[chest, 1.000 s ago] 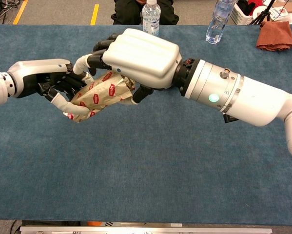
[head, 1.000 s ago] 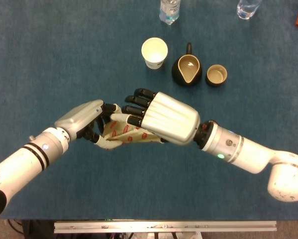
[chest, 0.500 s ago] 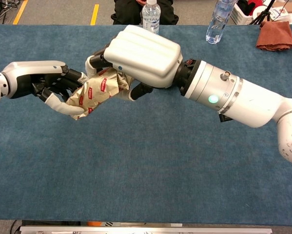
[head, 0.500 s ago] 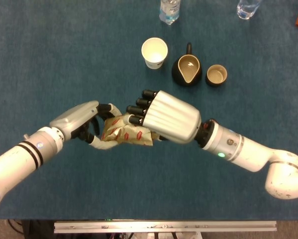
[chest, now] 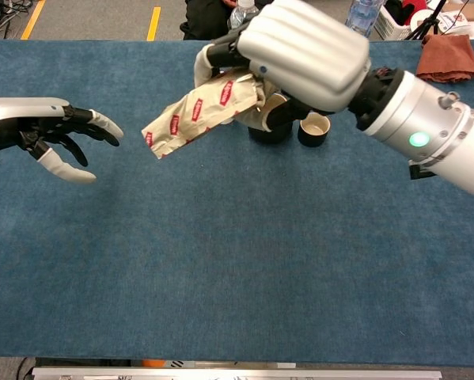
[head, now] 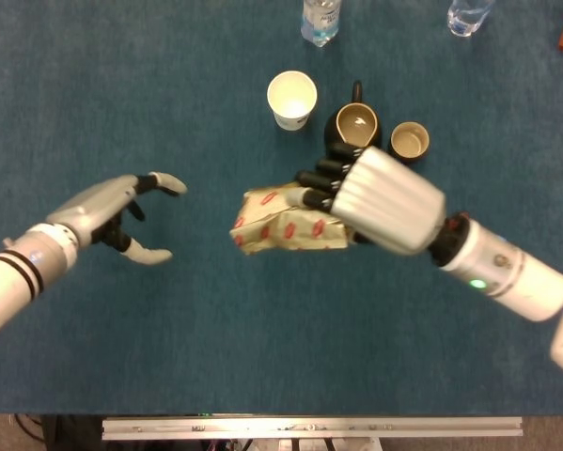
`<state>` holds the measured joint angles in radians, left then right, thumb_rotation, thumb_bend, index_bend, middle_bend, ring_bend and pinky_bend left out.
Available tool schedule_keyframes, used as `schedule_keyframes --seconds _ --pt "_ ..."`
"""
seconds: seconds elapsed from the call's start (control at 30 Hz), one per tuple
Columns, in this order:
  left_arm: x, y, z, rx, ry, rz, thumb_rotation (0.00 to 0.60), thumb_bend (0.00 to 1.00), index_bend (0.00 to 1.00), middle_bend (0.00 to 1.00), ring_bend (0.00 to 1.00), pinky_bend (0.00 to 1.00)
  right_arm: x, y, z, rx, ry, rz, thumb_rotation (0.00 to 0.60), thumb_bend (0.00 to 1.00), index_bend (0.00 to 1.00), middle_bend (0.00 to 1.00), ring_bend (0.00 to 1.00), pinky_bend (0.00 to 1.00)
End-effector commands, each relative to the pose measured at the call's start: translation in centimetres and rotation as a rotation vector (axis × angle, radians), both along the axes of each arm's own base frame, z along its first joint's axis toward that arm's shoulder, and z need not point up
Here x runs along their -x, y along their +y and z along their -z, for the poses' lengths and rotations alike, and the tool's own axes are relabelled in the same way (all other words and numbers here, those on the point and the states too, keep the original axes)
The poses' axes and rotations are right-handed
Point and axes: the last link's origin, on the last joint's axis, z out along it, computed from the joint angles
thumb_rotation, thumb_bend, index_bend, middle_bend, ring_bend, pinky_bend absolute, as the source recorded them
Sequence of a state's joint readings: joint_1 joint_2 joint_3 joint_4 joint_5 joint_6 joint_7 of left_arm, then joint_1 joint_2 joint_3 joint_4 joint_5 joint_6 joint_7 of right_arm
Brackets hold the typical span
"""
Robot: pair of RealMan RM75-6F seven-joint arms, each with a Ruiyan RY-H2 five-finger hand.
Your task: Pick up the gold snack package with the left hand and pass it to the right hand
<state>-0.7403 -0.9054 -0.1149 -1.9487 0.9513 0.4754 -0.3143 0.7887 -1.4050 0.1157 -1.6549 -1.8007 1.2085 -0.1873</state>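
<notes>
We see the right robot hand [head: 386, 199] gripping the gold package [head: 286, 223] above the blue table [head: 168, 357], just in front of a dark pitcher [head: 352, 125] and cups [head: 292, 98]. The left robot hand [head: 121, 216] is well apart from it, fingers spread, holding nothing.
</notes>
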Motion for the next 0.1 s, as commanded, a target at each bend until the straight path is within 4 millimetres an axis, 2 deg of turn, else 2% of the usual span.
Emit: schedule_keyframes --seconds 0.03,0.1 --pt "1.17 0.2 -0.47 -0.033 0.015 -0.025 0.6 0.2 0.17 0.18 0.08 0.29 1.33 0.37 -1.22 0.015 -0.001 0.012 0.6 0.53 0.64 0.66 0.54 0.49" --pt "1.5 0.22 -0.67 -0.039 0.014 -0.041 0.6 0.2 0.17 0.18 0.08 0.29 1.62 0.44 -1.53 0.02 0.002 0.013 0.6 0.53 0.64 0.66 0.54 0.49"
